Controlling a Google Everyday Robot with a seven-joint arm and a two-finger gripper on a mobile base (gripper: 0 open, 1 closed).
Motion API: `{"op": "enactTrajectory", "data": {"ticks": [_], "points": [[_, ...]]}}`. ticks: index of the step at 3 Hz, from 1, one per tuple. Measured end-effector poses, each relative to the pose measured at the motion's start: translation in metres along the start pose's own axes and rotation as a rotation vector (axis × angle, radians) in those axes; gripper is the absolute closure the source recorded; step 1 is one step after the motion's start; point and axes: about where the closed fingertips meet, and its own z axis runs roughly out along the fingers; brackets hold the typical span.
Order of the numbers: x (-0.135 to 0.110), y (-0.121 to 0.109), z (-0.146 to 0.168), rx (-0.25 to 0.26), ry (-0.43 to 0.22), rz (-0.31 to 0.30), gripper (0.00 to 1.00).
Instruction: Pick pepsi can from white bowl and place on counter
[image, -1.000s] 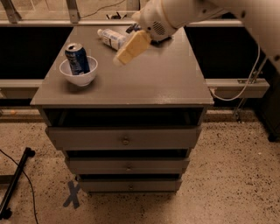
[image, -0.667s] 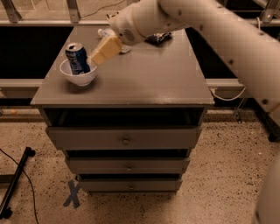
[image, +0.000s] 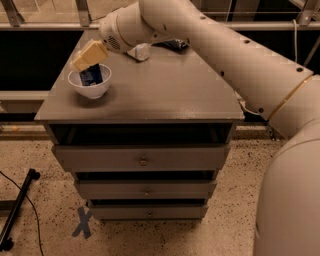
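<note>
The pepsi can (image: 91, 76) is blue and stands upright inside the white bowl (image: 90, 89) at the left side of the grey counter (image: 150, 95). My gripper (image: 89, 55) has tan fingers and hangs right over the can's top, covering it. My white arm reaches in from the right across the back of the counter.
A clear plastic bottle (image: 140, 51) and a dark snack bag (image: 175, 45) lie at the back of the counter, partly behind my arm. The cabinet has three drawers with round knobs (image: 143, 161). A black stand foot and cable (image: 17, 210) lie on the floor at left.
My gripper has moved left from above the counter's middle-back to directly over the can in the bowl. The can and bowl have not moved.
</note>
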Motion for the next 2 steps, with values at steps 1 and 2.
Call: {"op": "enactTrajectory", "data": {"ticks": [1,2], "points": [[0.0079,-0.002,-0.0017,-0.044,-0.046,0.021,0.0],[0.0077,-0.0016,-0.0013,-0.044,-0.044,0.02,0.0]]}}
